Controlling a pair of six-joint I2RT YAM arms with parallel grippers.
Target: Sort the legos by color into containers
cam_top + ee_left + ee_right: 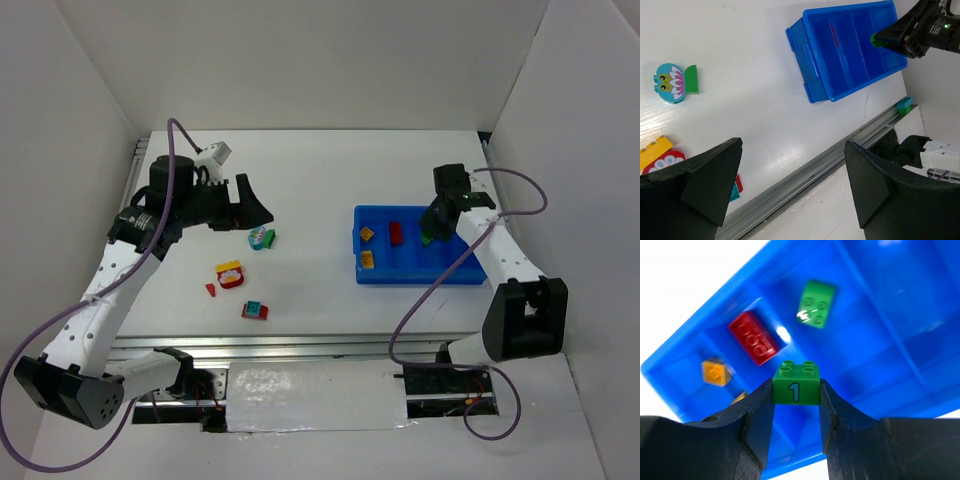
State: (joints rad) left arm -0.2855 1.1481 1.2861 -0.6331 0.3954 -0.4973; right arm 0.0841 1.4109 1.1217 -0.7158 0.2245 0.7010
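The blue tray sits right of centre. Its left compartment holds two yellow bricks, the second a red brick. My right gripper hovers over the third compartment, shut on a green brick marked "1". Below it a green brick lies in that compartment, beside the red brick. My left gripper is open and empty above the table, left of centre. Near it lie a teal-and-green brick, a yellow-and-red brick, a small red piece and a red-and-teal brick.
White walls close the table on the left, back and right. A metal rail runs along the near edge. The tray's rightmost compartment shows nothing in it. The right arm's cable loops over the tray's near side.
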